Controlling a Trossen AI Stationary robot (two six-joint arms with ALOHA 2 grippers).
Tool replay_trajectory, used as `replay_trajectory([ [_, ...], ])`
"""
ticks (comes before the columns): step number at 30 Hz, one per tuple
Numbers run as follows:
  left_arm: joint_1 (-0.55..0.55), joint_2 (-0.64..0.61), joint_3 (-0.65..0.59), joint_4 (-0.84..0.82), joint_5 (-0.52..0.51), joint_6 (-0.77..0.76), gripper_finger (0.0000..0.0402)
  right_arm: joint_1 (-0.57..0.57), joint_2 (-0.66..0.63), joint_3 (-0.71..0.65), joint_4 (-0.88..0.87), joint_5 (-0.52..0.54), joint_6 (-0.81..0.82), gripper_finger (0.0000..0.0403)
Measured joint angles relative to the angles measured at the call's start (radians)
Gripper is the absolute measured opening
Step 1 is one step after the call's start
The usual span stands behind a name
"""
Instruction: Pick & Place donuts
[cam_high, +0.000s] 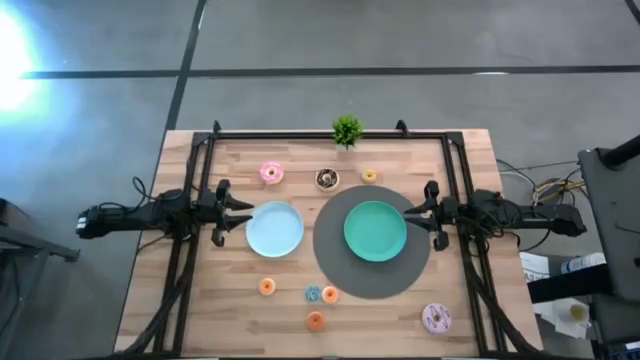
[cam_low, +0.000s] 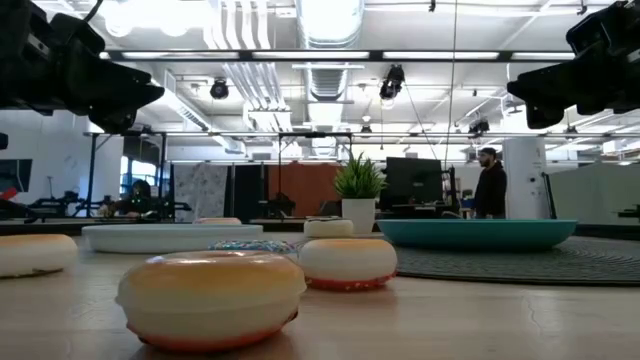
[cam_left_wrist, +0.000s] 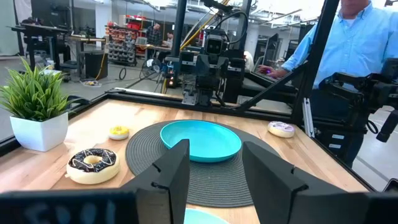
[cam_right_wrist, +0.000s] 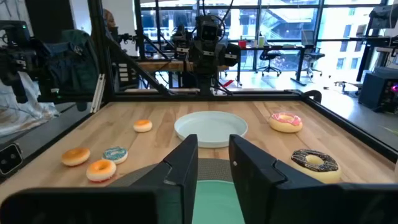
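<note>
While untouched on wood, donuts (cam_high: 271, 173) small, ringed, pink, chocolate, orange, blue.

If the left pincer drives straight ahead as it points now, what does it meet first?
Probably the pale blue plate, dead ahead between the left pincer fingers, if it travels low enough; the height is unclear.

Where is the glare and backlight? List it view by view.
High view: bright glare washes the floor at the upper-left corner, off the table. Low view: ceiling lights blaze; left arm and right arm show as dark silhouettes; the nearest mini donut is lit from above. Right wrist view: daylit windows backlight the left arm.
</note>
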Motion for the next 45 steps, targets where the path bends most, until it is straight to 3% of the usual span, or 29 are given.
replay_trajectory([
  [35, 0.000, 0.000, 0.000, 0.000, 0.000, 0.000, 0.0123, 0.000, 0.000, 0.000, 0.000, 0.000, 0.000, 0.0068],
  [45, 0.000, 0.000, 0.000, 0.000, 0.000, 0.000, 0.0123, 0.000, 0.001, 0.000, 0.023, -0.001, -0.006, 0.0081],
])
